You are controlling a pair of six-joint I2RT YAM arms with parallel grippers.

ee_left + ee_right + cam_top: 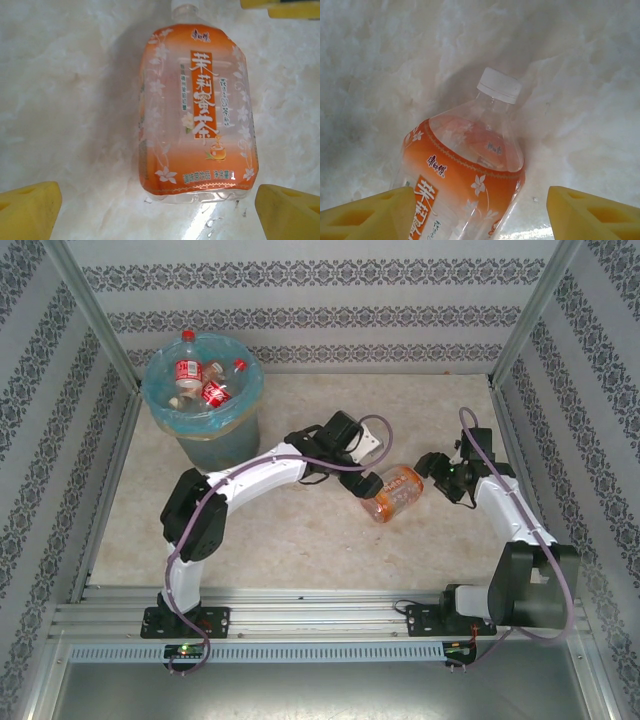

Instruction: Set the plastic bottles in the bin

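An orange-labelled plastic bottle [392,493] with a white cap [499,85] lies on its side on the table between my two grippers. In the left wrist view its clear base [195,192] sits between my left gripper's [157,202] widely spread yellow fingers [30,210], which do not touch it. My left gripper [370,472] hangs over the bottle's left end. My right gripper [434,470] straddles the bottle's shoulder [470,165]. One pad [375,215] is at the label and the other [595,212] stands apart. The bin [215,445], lined in light blue, holds several bottles [213,390].
Patterned walls and metal posts [90,310] enclose the marbled table [300,540]. The bin stands in the far left corner. The right gripper's yellow fingers [280,7] show at the top edge of the left wrist view.
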